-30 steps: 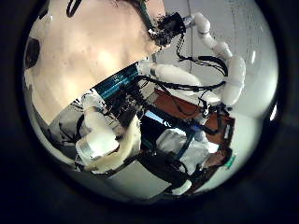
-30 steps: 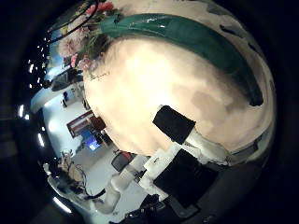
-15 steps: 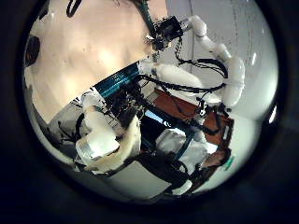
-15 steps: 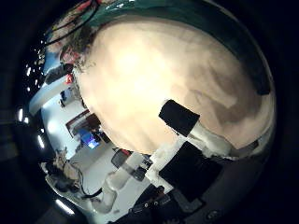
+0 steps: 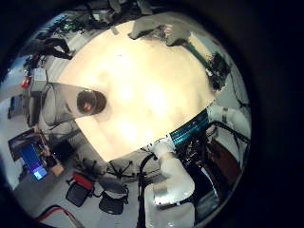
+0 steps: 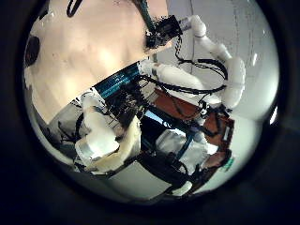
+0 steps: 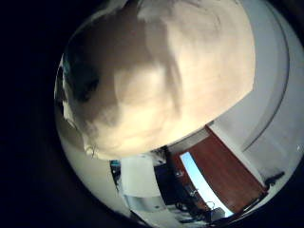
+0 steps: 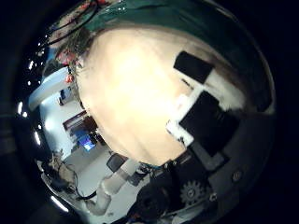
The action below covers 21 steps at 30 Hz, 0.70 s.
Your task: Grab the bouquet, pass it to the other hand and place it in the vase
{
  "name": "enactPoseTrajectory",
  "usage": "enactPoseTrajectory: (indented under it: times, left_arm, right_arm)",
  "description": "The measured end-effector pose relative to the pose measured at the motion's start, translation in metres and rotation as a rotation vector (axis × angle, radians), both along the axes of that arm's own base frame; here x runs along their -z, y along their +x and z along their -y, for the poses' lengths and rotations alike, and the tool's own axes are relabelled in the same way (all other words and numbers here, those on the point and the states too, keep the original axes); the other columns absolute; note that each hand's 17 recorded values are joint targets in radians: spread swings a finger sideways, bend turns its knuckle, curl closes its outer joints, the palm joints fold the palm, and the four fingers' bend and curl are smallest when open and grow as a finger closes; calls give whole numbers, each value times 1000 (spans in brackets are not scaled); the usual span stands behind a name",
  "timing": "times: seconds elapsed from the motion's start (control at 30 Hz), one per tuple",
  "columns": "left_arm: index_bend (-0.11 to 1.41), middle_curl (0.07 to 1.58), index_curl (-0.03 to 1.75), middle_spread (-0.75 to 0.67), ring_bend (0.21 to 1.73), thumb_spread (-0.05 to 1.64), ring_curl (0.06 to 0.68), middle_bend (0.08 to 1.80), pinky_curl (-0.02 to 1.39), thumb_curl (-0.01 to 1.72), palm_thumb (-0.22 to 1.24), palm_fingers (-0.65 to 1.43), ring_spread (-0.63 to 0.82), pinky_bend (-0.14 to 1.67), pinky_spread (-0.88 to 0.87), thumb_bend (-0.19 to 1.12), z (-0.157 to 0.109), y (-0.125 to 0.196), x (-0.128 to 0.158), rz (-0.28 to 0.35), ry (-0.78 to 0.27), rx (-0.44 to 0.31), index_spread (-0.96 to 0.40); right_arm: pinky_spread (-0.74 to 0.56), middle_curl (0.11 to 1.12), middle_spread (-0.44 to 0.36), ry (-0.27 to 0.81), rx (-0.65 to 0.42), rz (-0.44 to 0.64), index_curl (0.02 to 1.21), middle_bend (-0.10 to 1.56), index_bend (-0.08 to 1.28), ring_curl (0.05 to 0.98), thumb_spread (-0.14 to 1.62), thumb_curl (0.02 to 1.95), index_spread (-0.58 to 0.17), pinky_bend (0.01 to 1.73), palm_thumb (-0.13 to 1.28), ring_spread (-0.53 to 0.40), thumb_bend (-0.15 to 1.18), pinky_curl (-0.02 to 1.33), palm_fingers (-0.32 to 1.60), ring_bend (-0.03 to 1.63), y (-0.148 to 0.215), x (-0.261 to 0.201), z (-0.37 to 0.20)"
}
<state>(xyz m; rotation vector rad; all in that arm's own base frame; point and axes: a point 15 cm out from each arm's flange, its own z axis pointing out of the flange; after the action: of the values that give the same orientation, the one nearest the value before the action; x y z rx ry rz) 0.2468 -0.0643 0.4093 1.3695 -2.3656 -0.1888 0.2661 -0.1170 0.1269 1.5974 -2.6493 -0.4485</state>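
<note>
The bouquet lies on the table close under my right hand: its long wrapped stems (image 8: 201,23) run along the table and the flower heads (image 8: 79,42) sit at one end. My right hand's thumb (image 8: 201,98) reaches in towards the stems, with a strip of table showing between them. In the left thumb side view my right hand (image 6: 167,30) hovers over the stems at the table's far part. The vase (image 5: 81,103), a cylinder with a dark base, stands upright on the table (image 5: 152,90) near my left hand. My left hand (image 6: 103,141) is relaxed and holds nothing.
My right arm (image 6: 220,61) stretches over the table's edge. Beyond the table are a chair (image 5: 104,201), a desk with a screen (image 5: 33,157) and a wooden cabinet (image 7: 223,157). A dark patch (image 7: 84,81) lies on the table near my right palm.
My right hand's thumb has swung in across the table towards the bouquet's stems, and the right palm has come closer to the bouquet. The left hand has stayed still.
</note>
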Motion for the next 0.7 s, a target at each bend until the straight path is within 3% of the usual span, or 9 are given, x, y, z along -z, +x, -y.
enactPoseTrajectory:
  times: [0.17,0.3,0.4,0.57,0.7]
  left_arm:
    - [177,310,339,482,498,1075,209,189,166,312,405,21,603,440,645,-23,0,0,0,1,0,0,110]
    - [177,309,340,482,497,1076,208,189,166,312,402,22,603,439,645,-24,0,-1,-2,6,-2,0,110]
    - [176,309,341,482,497,1076,208,189,166,312,400,22,603,439,645,-23,0,0,-1,5,-1,-3,110]
    - [176,308,341,482,497,1075,208,189,166,312,404,22,603,439,645,-23,1,12,-3,22,10,-41,110]
    - [176,308,341,482,500,1075,210,189,165,311,405,23,602,438,645,-23,6,19,-7,32,-8,-52,116]
  right_arm:
    - [-378,680,-264,-26,2,41,560,792,412,420,995,485,-449,1331,882,-271,-9,216,1215,1245,7,-10,4]
    - [-299,780,-269,-66,5,109,728,980,696,476,965,516,-478,1433,953,-251,-4,288,1269,1318,18,-27,12]
    - [-247,833,-245,-126,10,219,829,1119,908,516,952,557,-441,1467,1027,-229,10,325,1262,1370,35,-53,22]
    - [-199,853,-198,-218,9,374,900,1239,1045,564,930,634,-374,1501,1140,-205,51,369,1207,1434,40,-99,29]
    - [-179,846,-171,-218,-10,400,918,1282,1094,588,899,683,-333,1508,1131,-192,28,400,1182,1465,32,-133,24]
